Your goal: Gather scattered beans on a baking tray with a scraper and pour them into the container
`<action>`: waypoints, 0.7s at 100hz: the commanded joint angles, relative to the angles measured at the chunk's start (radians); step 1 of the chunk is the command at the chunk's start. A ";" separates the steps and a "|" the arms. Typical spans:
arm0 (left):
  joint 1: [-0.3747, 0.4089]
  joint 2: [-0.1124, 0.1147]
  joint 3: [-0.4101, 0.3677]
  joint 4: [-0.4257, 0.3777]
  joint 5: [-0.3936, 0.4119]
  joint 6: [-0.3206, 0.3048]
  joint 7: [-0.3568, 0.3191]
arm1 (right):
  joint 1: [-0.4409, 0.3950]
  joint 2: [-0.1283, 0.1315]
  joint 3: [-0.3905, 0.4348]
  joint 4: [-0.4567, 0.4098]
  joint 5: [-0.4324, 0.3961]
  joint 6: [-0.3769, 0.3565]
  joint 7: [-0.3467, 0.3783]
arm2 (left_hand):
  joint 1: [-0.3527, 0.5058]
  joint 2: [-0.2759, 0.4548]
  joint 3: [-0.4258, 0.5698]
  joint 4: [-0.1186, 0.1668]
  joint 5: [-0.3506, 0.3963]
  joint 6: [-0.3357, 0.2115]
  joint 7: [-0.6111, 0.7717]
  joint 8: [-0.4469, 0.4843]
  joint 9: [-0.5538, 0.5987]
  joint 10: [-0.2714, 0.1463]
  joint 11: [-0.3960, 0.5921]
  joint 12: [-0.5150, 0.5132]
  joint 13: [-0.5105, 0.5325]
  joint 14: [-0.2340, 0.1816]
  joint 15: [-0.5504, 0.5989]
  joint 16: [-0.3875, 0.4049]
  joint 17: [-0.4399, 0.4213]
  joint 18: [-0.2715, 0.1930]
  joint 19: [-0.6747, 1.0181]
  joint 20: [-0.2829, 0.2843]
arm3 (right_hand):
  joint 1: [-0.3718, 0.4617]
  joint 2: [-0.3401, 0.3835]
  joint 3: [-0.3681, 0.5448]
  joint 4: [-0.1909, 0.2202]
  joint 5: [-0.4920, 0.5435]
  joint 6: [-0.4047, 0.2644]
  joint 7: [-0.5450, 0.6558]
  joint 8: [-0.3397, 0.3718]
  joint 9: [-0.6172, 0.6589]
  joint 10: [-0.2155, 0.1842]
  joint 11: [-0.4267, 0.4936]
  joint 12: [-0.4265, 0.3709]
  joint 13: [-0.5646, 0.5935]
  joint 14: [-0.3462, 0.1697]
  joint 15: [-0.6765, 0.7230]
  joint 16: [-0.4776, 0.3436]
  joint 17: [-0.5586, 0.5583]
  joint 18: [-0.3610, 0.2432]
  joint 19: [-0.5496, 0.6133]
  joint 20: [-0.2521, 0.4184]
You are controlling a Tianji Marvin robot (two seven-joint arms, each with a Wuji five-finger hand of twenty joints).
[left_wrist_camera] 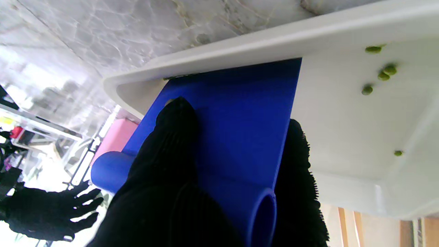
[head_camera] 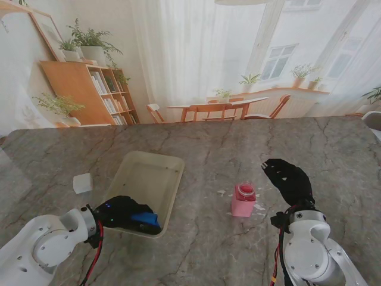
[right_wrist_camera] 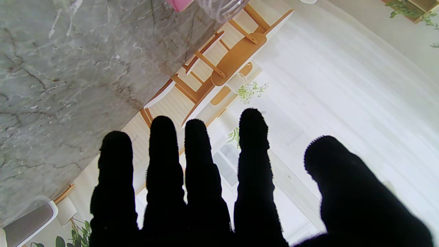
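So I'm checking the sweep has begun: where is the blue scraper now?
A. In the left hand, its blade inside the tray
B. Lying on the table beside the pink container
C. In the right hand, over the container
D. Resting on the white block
A: the left hand grips the blue scraper with its blade against the tray wall; the right hand is open and holds nothing.

Bright, even daylight; wrist views overexposed in places, black gloves lose detail
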 commanded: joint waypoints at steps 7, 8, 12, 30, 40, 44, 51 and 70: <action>0.019 -0.020 -0.007 0.027 0.004 0.036 0.049 | -0.002 -0.003 0.000 0.000 0.000 0.000 0.013 | 0.111 0.099 0.089 -0.057 0.067 -0.022 0.015 0.013 0.055 -0.038 0.058 0.022 0.043 -0.026 0.040 0.017 0.004 0.004 -0.006 -0.024 | -0.003 0.019 -0.015 0.018 0.018 -0.033 0.005 0.011 0.007 -0.018 -0.006 0.014 0.006 -0.013 -0.008 0.011 -0.018 0.008 -0.008 0.020; 0.018 -0.021 -0.007 0.027 0.005 0.038 0.055 | -0.002 -0.003 0.000 0.000 0.000 0.000 0.013 | 0.111 0.099 0.089 -0.057 0.067 -0.022 0.015 0.013 0.054 -0.038 0.058 0.022 0.043 -0.027 0.040 0.017 0.004 0.004 -0.006 -0.024 | -0.003 0.019 -0.015 0.018 0.018 -0.034 0.005 0.011 0.007 -0.018 -0.006 0.014 0.006 -0.013 -0.008 0.011 -0.018 0.008 -0.008 0.020; 0.015 -0.025 -0.010 0.024 0.008 0.045 0.075 | -0.002 -0.003 0.000 0.000 0.000 0.000 0.014 | 0.111 0.100 0.088 -0.058 0.065 -0.022 0.015 0.013 0.054 -0.041 0.059 0.021 0.043 -0.029 0.041 0.018 0.005 0.002 -0.006 -0.024 | -0.003 0.019 -0.015 0.018 0.020 -0.032 0.006 0.011 0.007 -0.019 -0.006 0.014 0.005 -0.013 -0.009 0.011 -0.018 0.009 -0.008 0.020; -0.008 -0.039 -0.020 -0.003 0.006 0.090 0.126 | 0.000 -0.002 -0.001 0.002 -0.001 -0.001 0.015 | 0.111 0.103 0.088 -0.058 0.061 -0.017 0.016 0.014 0.049 -0.039 0.063 0.020 0.042 -0.031 0.044 0.019 0.007 0.003 -0.004 -0.024 | -0.003 0.020 -0.015 0.018 0.018 -0.034 0.005 0.011 0.007 -0.019 -0.006 0.014 0.006 -0.014 -0.009 0.011 -0.017 0.008 -0.008 0.020; -0.017 -0.047 -0.028 -0.029 -0.004 0.135 0.144 | 0.001 -0.002 -0.001 0.003 -0.001 -0.001 0.014 | 0.111 0.105 0.087 -0.059 0.058 -0.011 0.014 0.013 0.050 -0.036 0.068 0.019 0.046 -0.033 0.051 0.023 0.013 0.002 0.002 -0.021 | -0.002 0.020 -0.015 0.019 0.019 -0.032 0.005 0.011 0.007 -0.018 -0.006 0.014 0.005 -0.013 -0.009 0.011 -0.018 0.009 -0.008 0.020; -0.020 -0.052 -0.029 -0.040 -0.017 0.163 0.151 | 0.001 -0.002 -0.001 0.002 0.000 -0.001 0.014 | 0.111 0.103 0.092 -0.059 0.057 -0.001 0.012 0.012 0.051 -0.032 0.072 0.019 0.047 -0.031 0.059 0.028 0.012 0.006 0.008 -0.018 | -0.002 0.020 -0.015 0.019 0.017 -0.035 0.004 0.011 0.007 -0.018 -0.006 0.014 0.005 -0.013 -0.009 0.010 -0.019 0.008 -0.009 0.019; -0.030 -0.059 -0.029 -0.050 -0.043 0.211 0.164 | 0.000 -0.003 -0.001 0.002 0.000 0.000 0.014 | 0.111 0.102 0.097 -0.061 0.058 0.013 0.009 0.009 0.053 -0.026 0.080 0.020 0.048 -0.028 0.071 0.036 0.011 0.012 0.019 -0.011 | -0.002 0.019 -0.016 0.019 0.017 -0.034 0.004 0.010 0.006 -0.019 -0.006 0.014 0.004 -0.012 -0.010 0.010 -0.018 0.010 -0.009 0.019; -0.080 -0.078 -0.017 -0.036 -0.111 0.316 0.207 | 0.000 -0.003 -0.001 0.002 0.000 0.001 0.012 | 0.111 0.114 0.095 -0.064 0.056 0.037 -0.012 0.000 0.054 -0.019 0.107 0.018 0.050 -0.032 0.114 0.060 0.014 0.011 0.049 0.005 | -0.002 0.019 -0.015 0.019 0.018 -0.034 0.005 0.011 0.007 -0.018 -0.006 0.014 0.006 -0.013 -0.008 0.011 -0.018 0.009 -0.008 0.020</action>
